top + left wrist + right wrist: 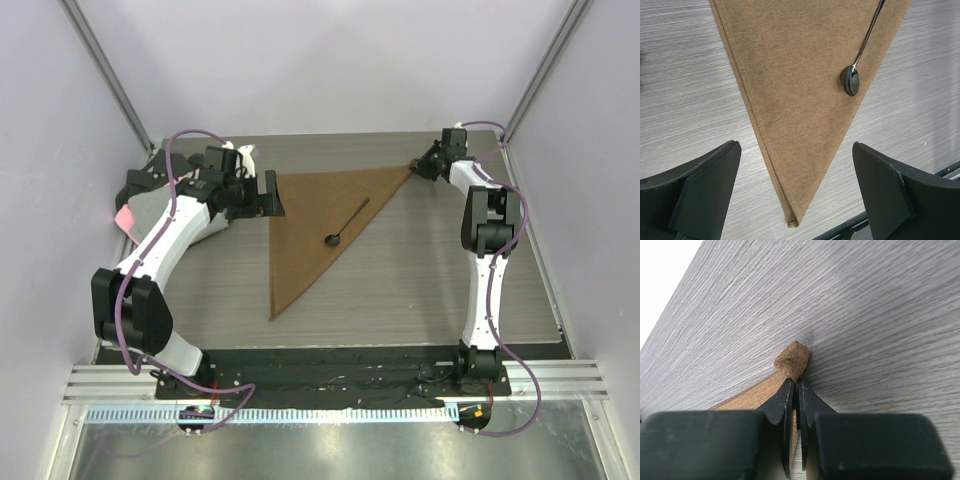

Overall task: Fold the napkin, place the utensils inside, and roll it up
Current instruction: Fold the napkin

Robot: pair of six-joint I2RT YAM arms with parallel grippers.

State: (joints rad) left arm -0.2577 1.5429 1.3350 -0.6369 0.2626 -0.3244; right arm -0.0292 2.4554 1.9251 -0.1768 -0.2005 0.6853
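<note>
**Corner pinched**

From above, your folded napkin (pixel 310 225) lies as a flat triangle with the utensil (pixel 348 222) on top. Left gripper (pixel 796 175) hangs wide open, empty, framing one tip. Right gripper (pixel 796 390) clamps the far corner, likely to start rolling.

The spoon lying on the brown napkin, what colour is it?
Black and glossy; the spoon on the napkin shows best in the left wrist view.

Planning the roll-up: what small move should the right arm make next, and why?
Probably lift the pinched corner slightly and draw it over the spoon: the right gripper is shut on the napkin corner, the spoon lies on the folded triangle, and the left gripper is open.
</note>
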